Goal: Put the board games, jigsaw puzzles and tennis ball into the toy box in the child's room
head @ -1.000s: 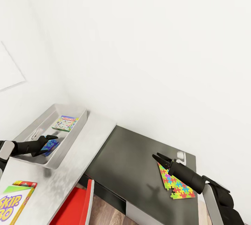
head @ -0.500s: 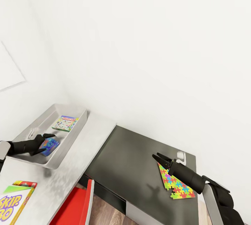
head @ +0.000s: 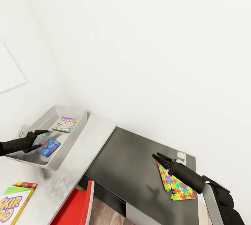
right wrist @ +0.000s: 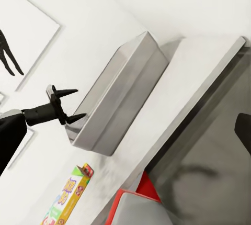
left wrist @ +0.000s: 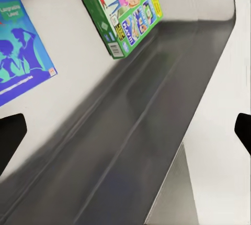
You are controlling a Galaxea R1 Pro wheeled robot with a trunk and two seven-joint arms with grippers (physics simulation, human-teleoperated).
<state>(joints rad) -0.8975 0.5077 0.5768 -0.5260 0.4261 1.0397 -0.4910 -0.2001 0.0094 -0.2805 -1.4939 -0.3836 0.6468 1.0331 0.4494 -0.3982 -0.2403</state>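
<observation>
Black left tool (head: 41, 138) spread above toy box (head: 68, 144), right tool (head: 157, 157) hovering

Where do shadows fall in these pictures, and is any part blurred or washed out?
Head view: the right hand casts a soft shadow on the dark desk; the wall is almost washed out. Left wrist view: the toy box wall is shaded dark, and the print on the blue game is soft.

Multicoloured puzzle (head: 177, 185); seemingly red chair (head: 75, 205).
</observation>
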